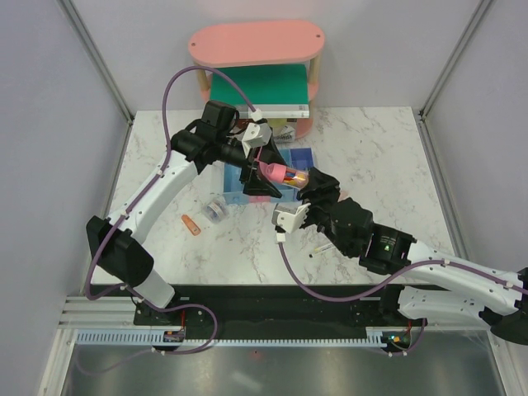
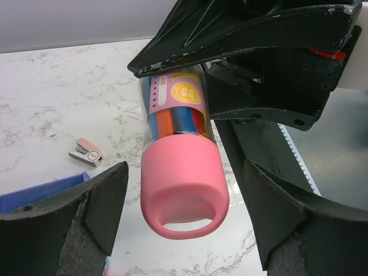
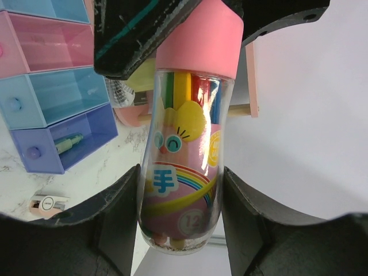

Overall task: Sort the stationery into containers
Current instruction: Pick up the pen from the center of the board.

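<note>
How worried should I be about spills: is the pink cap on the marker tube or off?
On. The pink cap covers the end of the clear tube, no gap showing, with the markers inside.

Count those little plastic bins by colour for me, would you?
Blue bins: 2
Pink bin: 1
Purple-blue bin: 1
Total: 4
</note>
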